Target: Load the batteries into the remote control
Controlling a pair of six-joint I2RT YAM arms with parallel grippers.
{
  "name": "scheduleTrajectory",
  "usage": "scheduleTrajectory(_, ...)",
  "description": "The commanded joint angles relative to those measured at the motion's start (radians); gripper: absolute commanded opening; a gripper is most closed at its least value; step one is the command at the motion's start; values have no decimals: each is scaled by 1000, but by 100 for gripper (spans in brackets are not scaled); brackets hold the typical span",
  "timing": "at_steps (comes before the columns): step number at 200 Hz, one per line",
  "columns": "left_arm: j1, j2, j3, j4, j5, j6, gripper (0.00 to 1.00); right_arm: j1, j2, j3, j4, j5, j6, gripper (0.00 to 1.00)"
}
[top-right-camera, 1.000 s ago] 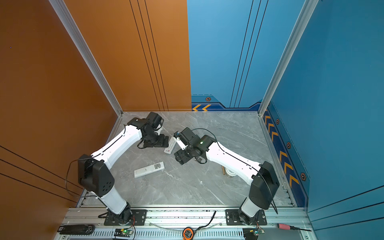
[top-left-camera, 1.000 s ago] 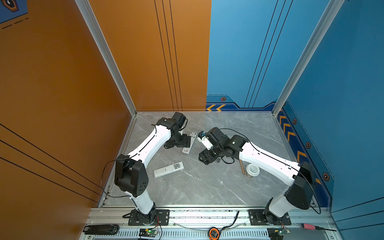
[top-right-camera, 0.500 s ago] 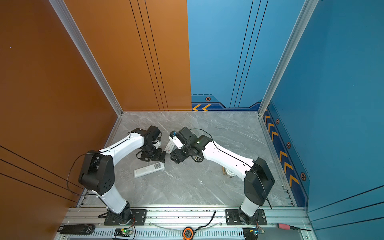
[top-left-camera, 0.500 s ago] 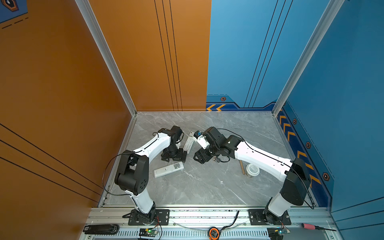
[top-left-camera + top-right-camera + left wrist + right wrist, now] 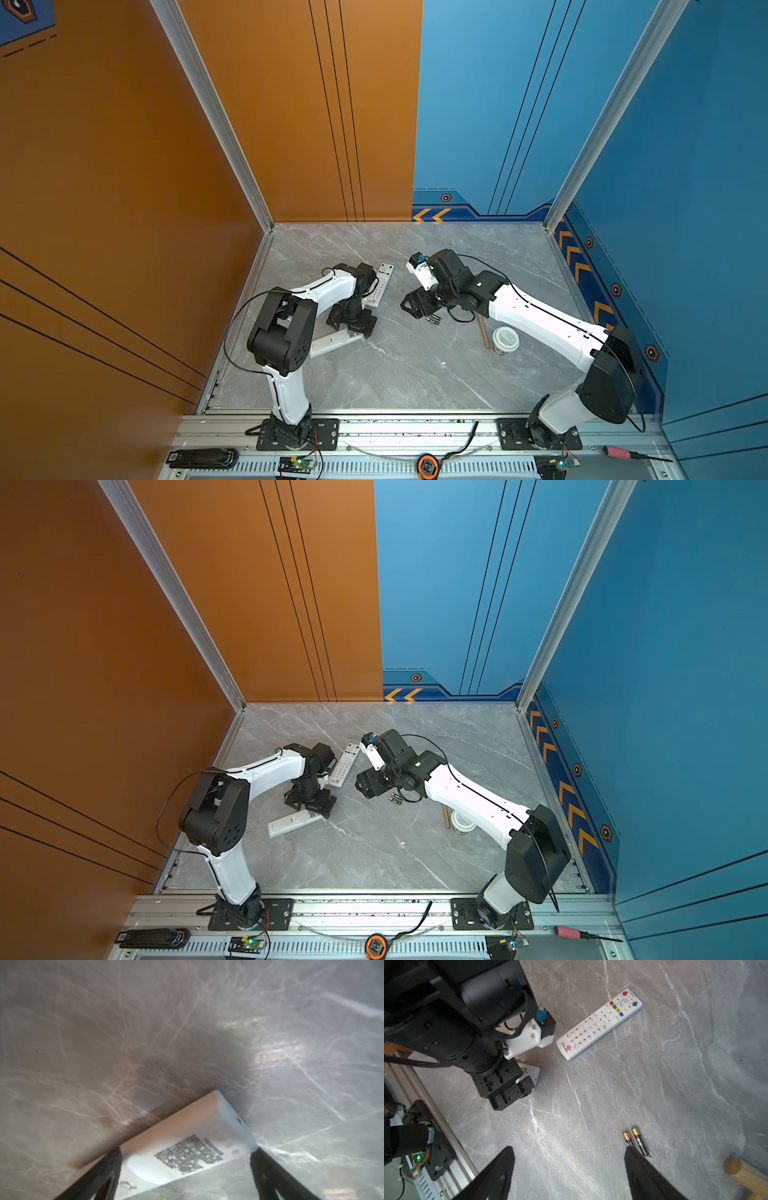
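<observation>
While the right gripper (image 5: 568, 1149) gapes, two batteries (image 5: 637, 1141) lie beside one jaw

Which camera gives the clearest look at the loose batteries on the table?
The right wrist view: the two batteries lie side by side, gold ends and label print visible. In both top views they are tiny dark slivers. The left wrist view does not show them.

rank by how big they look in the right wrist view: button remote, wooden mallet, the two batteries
1. button remote
2. wooden mallet, cut off by the frame and nearer, so unsure
3. batteries: the pair look alike, one partly hidden
</observation>
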Motion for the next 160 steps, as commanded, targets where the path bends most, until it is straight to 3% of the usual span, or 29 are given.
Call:
scheduleTrajectory(1, -30, 21, -29, -18, -81, 12, 91, -9, -26, -15, 21, -17, 19, 81)
scheduleTrajectory(33, -63, 38, -37, -20, -136, 31, 87, -15, -28, -26, 23, -19, 23, 81)
scheduleTrajectory(73, -101, 14, -22, -3, -78, 53, 34, -18, -34, -27, 21, -3, 33, 80)
scheduleTrajectory(100, -111, -56, 8, -4, 19, 6, 18, -16, -70, -69, 18, 49, 66, 80)
scheduleTrajectory(116, -121, -80, 48, -5, 89, -73, 16, -20, -98, -116, 13, 109, 134, 80)
scheduleTrajectory(133, -149, -77, 106, -41, 76, -130, 18, -20, -128, -165, 13, 149, 195, 80)
scheduleTrajectory(160, -100, -113, 112, -52, 84, -161, 53, -12, -177, -221, 22, 171, 245, 80)
